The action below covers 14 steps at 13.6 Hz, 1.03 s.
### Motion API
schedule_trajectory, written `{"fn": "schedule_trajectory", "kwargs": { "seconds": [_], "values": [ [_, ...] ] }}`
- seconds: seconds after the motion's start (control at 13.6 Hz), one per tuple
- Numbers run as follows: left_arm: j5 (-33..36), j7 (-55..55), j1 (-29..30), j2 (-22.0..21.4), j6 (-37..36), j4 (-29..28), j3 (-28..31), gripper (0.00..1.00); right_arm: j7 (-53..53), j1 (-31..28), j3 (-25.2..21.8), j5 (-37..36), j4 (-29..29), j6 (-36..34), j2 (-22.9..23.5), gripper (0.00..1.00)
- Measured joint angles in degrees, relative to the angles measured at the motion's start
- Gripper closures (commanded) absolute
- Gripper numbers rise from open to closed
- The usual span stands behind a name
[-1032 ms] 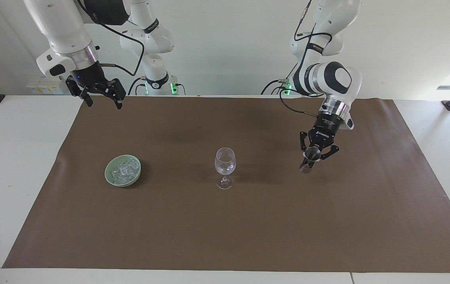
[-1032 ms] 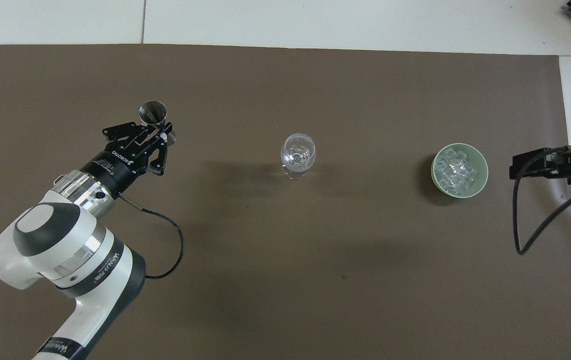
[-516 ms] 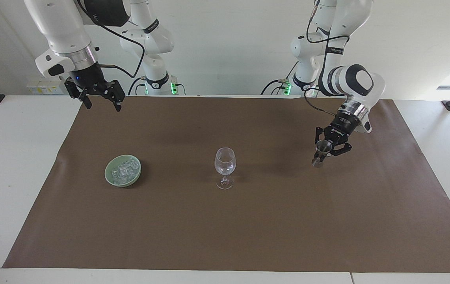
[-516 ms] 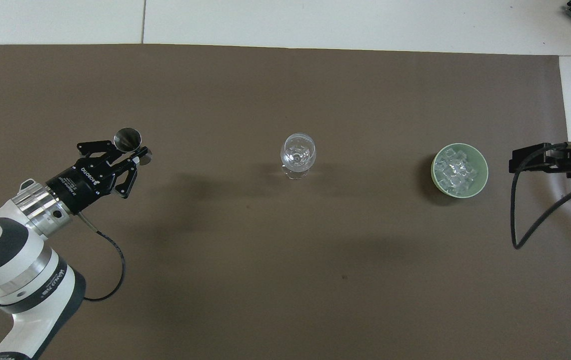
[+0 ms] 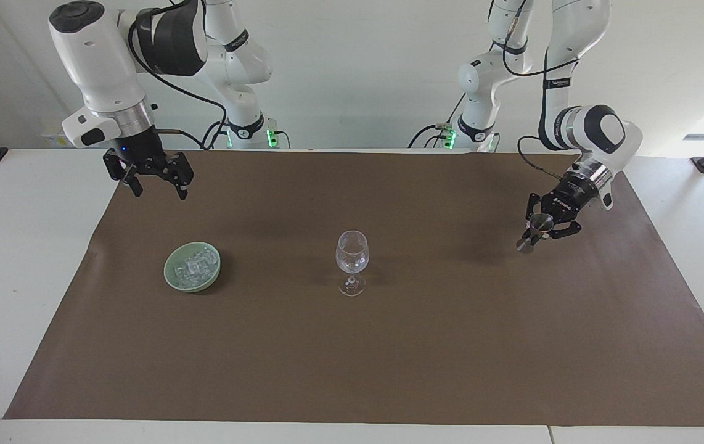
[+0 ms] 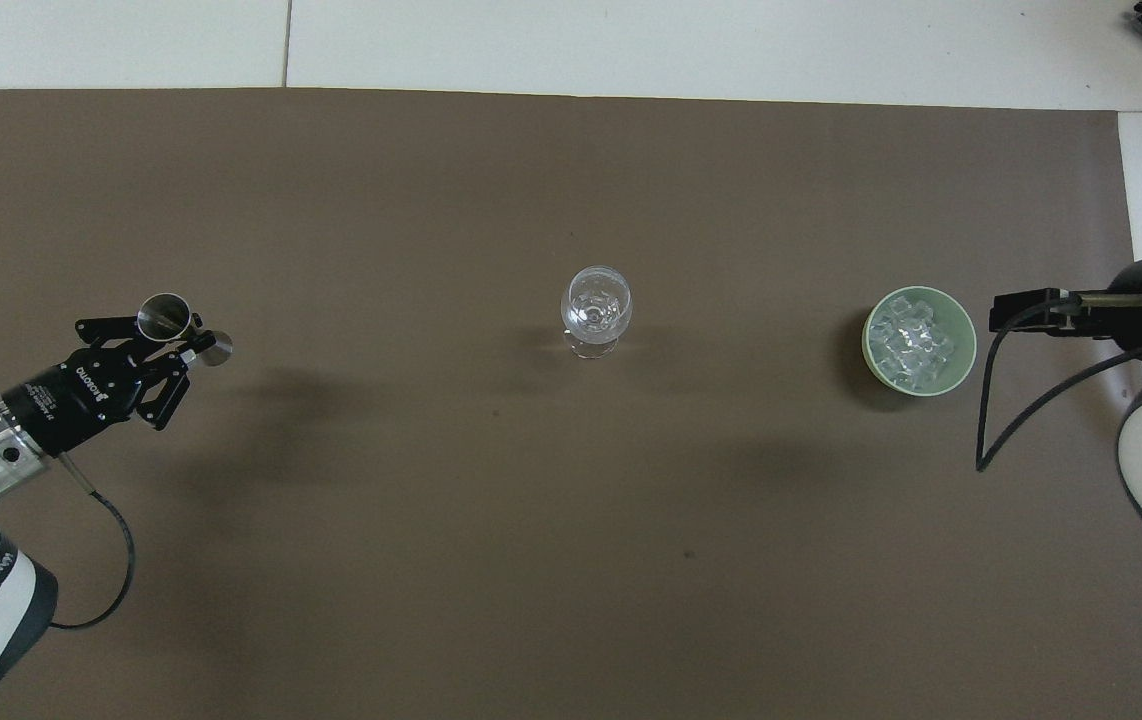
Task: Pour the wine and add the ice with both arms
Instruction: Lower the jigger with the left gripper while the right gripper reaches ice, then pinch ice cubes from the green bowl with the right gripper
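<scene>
Right gripper nearest the ice; left gripper busy with the jigger

Our right gripper (image 5: 155,182), jaws spread and empty, hangs over the mat's edge nearer the robots than the green dish (image 5: 169,274) of ice (image 5: 193,265). Farther toward the left arm's end stands the wine glass (image 5: 352,253); there our left gripper (image 5: 548,217) clamps a tilted steel jigger (image 5: 531,234).

Setting: robotics lab.
Arms: two white jointed arms (image 5: 111,68) (image 5: 580,117), bases at the worktop's robot-side edge.
Worktop: white table (image 5: 13,259), brown paper mat (image 5: 389,345).
Backdrop: plain white wall (image 5: 358,61); black cables (image 6: 1021,410).
</scene>
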Motion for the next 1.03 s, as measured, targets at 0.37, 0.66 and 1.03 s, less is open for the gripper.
{"fn": "schedule_trajectory", "kwargs": {
  "seconds": [0.37,0.66,1.03],
  "values": [
    [-0.1,0.8,3.0,7.0,-0.9,1.0,0.1,1.00,-0.4,-1.1,0.0,0.0,-5.3,10.9,2.7,0.00],
    [-4.4,5.3,3.0,11.0,-0.9,2.3,-0.1,1.00,-0.4,-1.3,0.1,0.0,-8.1,17.6,6.9,0.00],
    [-6.1,9.8,3.0,13.1,-1.1,3.7,-0.3,1.00,-0.7,-1.6,0.0,0.0,-8.5,23.0,12.6,0.00]
  ]
}}
